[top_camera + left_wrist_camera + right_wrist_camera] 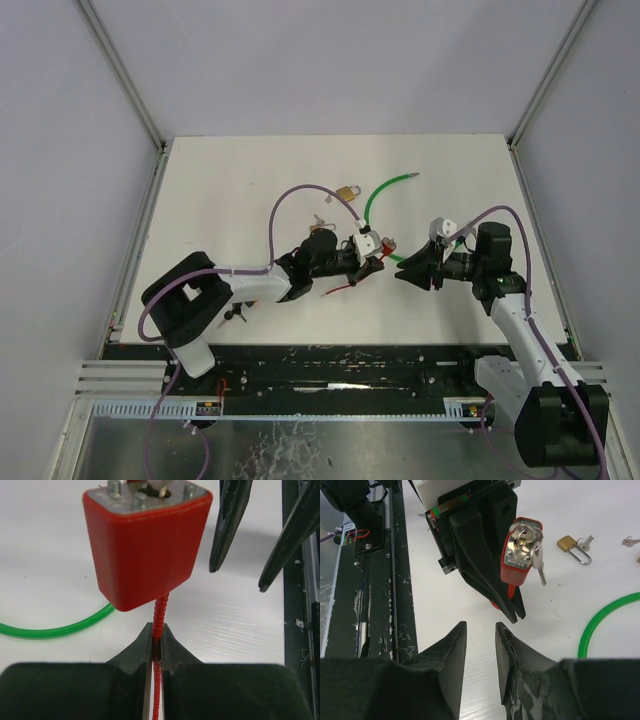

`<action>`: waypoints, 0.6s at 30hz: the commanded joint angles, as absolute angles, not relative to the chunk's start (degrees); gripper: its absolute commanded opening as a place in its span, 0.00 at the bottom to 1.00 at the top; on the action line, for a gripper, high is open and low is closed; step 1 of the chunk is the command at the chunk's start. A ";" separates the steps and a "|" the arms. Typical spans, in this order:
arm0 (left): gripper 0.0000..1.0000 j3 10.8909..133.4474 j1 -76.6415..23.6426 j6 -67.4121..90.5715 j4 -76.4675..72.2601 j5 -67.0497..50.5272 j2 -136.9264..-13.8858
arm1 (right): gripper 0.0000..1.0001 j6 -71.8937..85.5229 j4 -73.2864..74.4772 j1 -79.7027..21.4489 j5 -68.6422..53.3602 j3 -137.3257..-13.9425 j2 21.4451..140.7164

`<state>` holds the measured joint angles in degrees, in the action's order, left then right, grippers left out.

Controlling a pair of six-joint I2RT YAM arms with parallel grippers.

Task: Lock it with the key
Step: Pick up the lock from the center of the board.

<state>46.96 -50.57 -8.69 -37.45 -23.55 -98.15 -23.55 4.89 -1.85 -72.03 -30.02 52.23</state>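
The left gripper [156, 632] has its fingers clenched on the thin red cable shackle [159, 611] of a red padlock [147, 550], near the centre of the white worktop [50, 555]. The cable's lower run is cut off at the frame edge. A key [538, 565] dangles from a ring at the lock's metal face. Whether another key sits in the keyhole is hard to make out. The right gripper [480, 627] faces the lock, apart from it, fingers released and spread. A brass padlock [568, 543] and a green cable [50, 630] lie beyond.
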 commanded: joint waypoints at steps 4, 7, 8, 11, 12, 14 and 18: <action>0.01 46.44 -50.32 -7.88 -44.38 -22.89 -96.32 | 0.43 -12.75 -15.10 -4.82 -68.58 -27.12 52.44; 0.01 46.54 -50.34 -7.79 -44.36 -22.88 -96.38 | 0.47 -6.12 -27.02 -5.64 -66.73 -24.74 52.86; 0.00 46.52 -50.29 -7.81 -44.36 -22.92 -96.40 | 0.47 -4.41 -29.23 -5.81 -66.52 -24.41 53.37; 0.01 46.66 -50.29 -7.66 -44.42 -22.89 -96.62 | 0.48 -2.63 -32.59 -6.93 -66.40 -23.92 54.21; 0.01 46.72 -50.30 -7.54 -44.45 -22.90 -96.74 | 0.48 -1.61 -34.65 -7.28 -66.62 -23.35 54.29; 0.01 46.84 -50.32 -7.41 -44.47 -22.92 -96.79 | 0.49 0.82 -39.06 -7.93 -66.96 -22.14 54.47; 0.01 47.03 -50.27 -7.28 -44.40 -22.75 -97.10 | 0.49 2.45 -41.94 -8.58 -65.40 -21.84 54.99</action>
